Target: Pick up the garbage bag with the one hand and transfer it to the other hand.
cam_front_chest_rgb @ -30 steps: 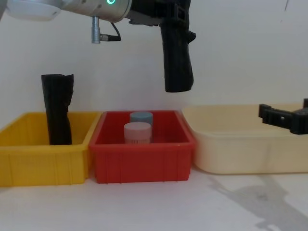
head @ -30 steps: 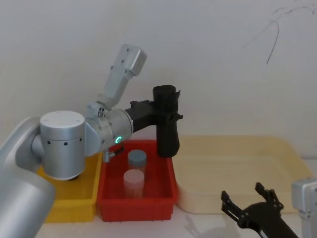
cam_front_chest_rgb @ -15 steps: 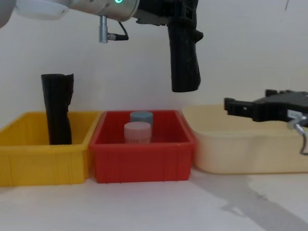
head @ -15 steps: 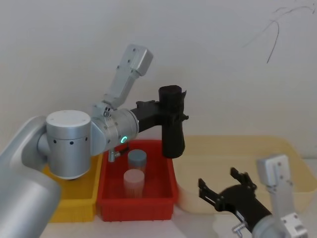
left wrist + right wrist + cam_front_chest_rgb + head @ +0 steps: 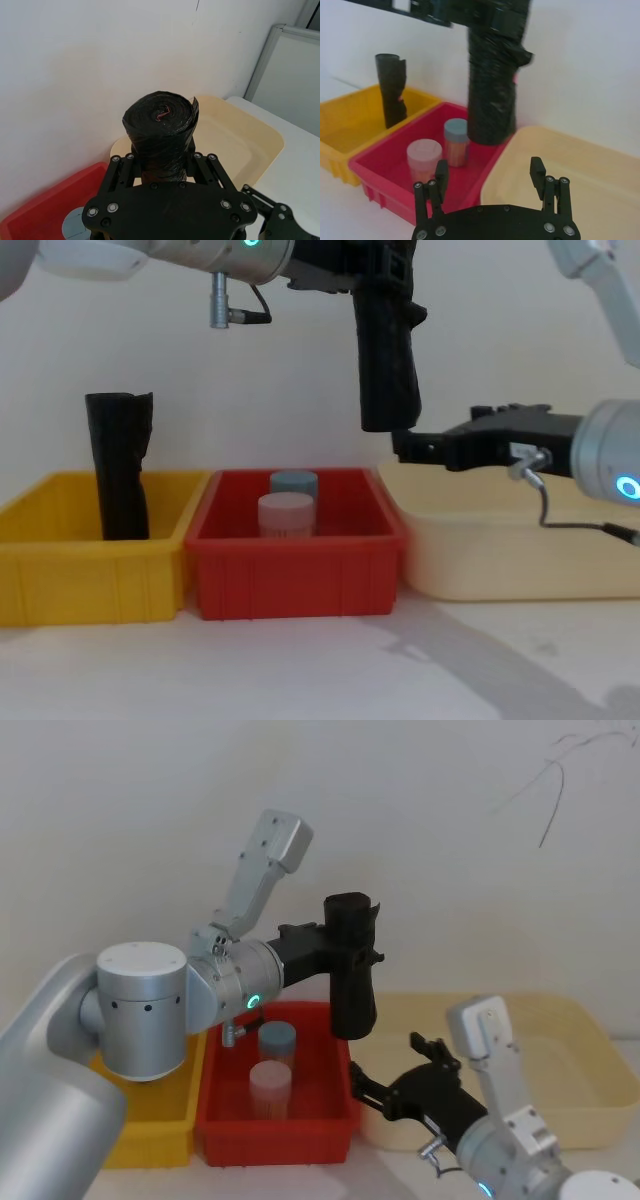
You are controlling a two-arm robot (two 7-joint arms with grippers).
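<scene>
As the head view shows, the black two-finger left gripper point(image 5: 345, 946) is clamped on the tightly rolled black plastic garbage bag point(image 5: 353, 1000), held upright over the edge between the red and cream plastic bins. The black right gripper point(image 5: 385, 1063) sits just beside its lower end.

Left wrist view: jaws pinch the roll from both sides.

Right wrist view: jaws apart, roll ahead, not between them.

Chest view: a release before the right grips would likely drop the roll onto the red bin's rim by the cream bin.

Count: three bins, being the red, a yellow bin point(image 5: 90, 580) and a cream bin point(image 5: 500, 560); two jars; two black rolls, the ragged roll point(image 5: 118, 470) standing in the yellow.
</scene>
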